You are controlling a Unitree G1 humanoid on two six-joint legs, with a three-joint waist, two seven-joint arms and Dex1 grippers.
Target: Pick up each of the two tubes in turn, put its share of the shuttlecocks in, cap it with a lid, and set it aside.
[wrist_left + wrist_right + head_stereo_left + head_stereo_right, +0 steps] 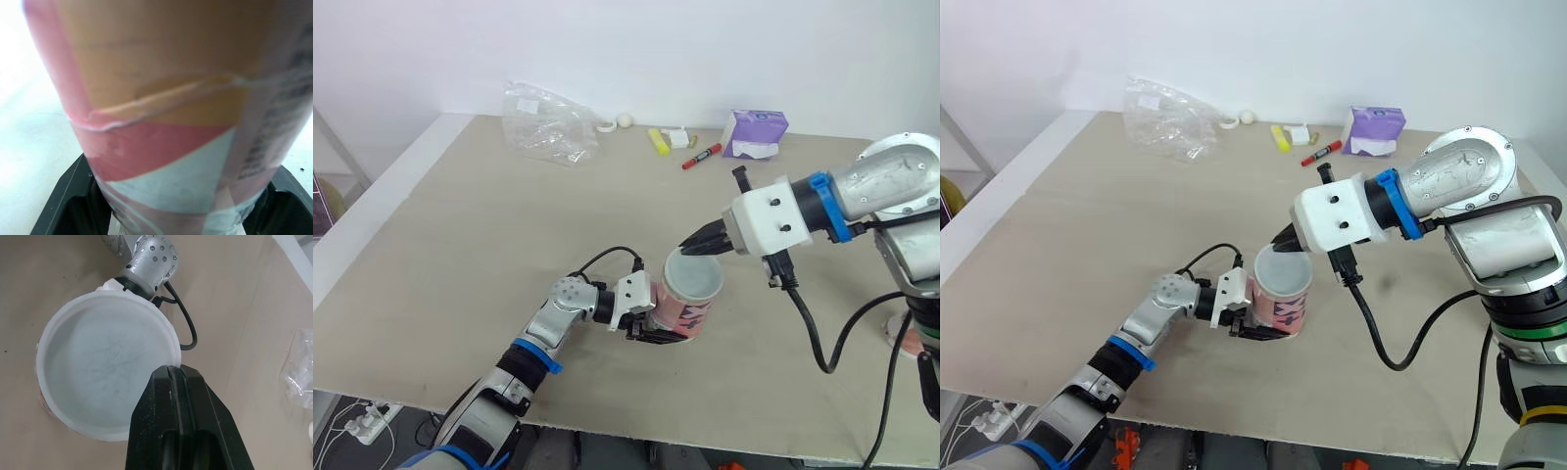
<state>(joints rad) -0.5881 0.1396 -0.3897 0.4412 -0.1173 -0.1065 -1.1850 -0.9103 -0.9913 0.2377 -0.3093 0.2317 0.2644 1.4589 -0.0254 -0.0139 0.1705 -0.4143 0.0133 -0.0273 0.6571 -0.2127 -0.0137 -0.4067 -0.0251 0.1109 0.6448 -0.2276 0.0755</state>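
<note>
The left gripper [656, 333] clamps the tube [688, 305] low on its wall and holds it upright on the table [489, 225]. In the left wrist view one black finger [66, 205] stands on each side of the tube, hiding its foot. The pink, orange and white print there is too blurred to read.

A pale lid [693, 276] sits on the tube's mouth, hiding what is inside. The right gripper [690, 247] reaches in from the tube's right with its fingers pressed together and its tip at the lid's far rim. Whether the rim is caught between them cannot be made out.

Bare beige tabletop spreads to the left of the tube and beyond it. The table's near edge runs well in front of the tube.

Well beyond the tube, along the white wall, lie:
- a crumpled clear plastic bag [546, 122]
- a roll of tape [605, 126]
- a small pale ball [625, 120]
- a yellow highlighter [658, 141]
- a red marker [702, 157]
- a purple tissue box [756, 133]

To the right of the tube a black cable [813, 333] loops down from the right arm over open table. Far to the tube's right a pale, red-edged shape [897, 336] is partly behind that arm and cannot be identified.
</note>
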